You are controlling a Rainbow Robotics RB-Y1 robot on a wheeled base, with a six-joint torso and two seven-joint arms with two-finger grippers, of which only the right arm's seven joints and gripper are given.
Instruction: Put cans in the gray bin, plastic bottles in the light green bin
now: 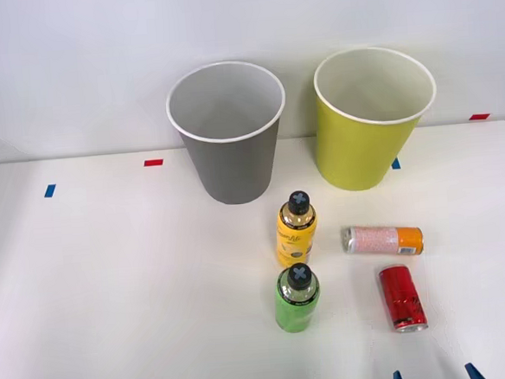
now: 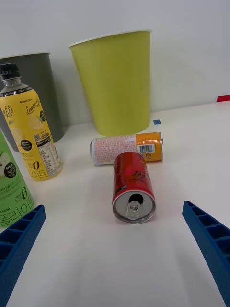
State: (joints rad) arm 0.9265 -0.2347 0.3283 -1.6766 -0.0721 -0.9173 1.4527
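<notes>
White table point(image 1: 112, 286) against a plain white wall, a few red and blue tape marks on the surface, likely layout markers.

Both bins stand upright at the top of the front view, open mouths up so things can drop straight in: gray bin point(image 1: 228, 130) at top centre, light green bin point(image 1: 373, 116) to its right, close together but not touching. Both look empty inside as far as I can see.

Nothing sorted yet. All four items sit in the lower centre of the front view, below the bins:
- yellow bottle point(image 1: 296, 230) upright, just below the gray bin
- green bottle point(image 1: 296, 297) upright, directly below the yellow one
- pink can point(image 1: 383, 239) on its side, lying across the frame, orange end to the right
- red can point(image 1: 402, 298) on its side, just below the pink can, silver top point(image 2: 134, 206) pointing at the wrist camera

Right gripper point(image 1: 437, 376) at the bottom edge of the front view, blue fingers point(image 2: 211, 244) spread wide, holding nothing. In the wrist view the red can lies centred between them, so my read is it's lined up for that can first. It's lying down and could roll on contact.
</notes>
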